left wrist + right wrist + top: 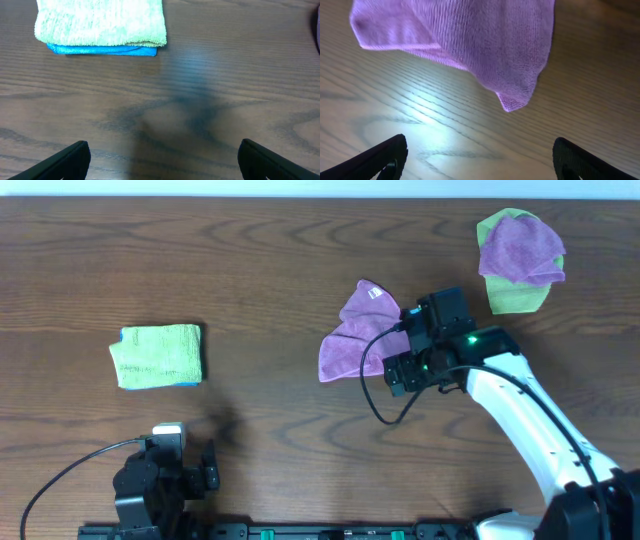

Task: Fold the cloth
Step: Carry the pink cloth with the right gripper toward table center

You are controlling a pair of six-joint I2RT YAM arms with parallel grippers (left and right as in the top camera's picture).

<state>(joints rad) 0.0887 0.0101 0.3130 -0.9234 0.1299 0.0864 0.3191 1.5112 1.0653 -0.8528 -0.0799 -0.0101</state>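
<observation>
Purple cloth (350, 342) is lying mid-frame on the counter (260, 260); right gripper (479, 157) is hovering at its edge, jaws spread empty, likely for a corner; left gripper (164, 160) is idling lower left, jaws released.

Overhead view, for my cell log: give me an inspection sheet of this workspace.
Surface: wood-grain table, no spills seen.
Job's things: purple cloth, crumpled, mid-table.
Clutter: folded green-on-blue cloths at left; purple-on-green pile, far right.
Grippers: left gripper open over bare wood; right gripper open, empty, by the purple cloth.
Cables: black cable looped beside right arm; second cable by left arm.
Surroundings: pale strip beyond far edge.
</observation>
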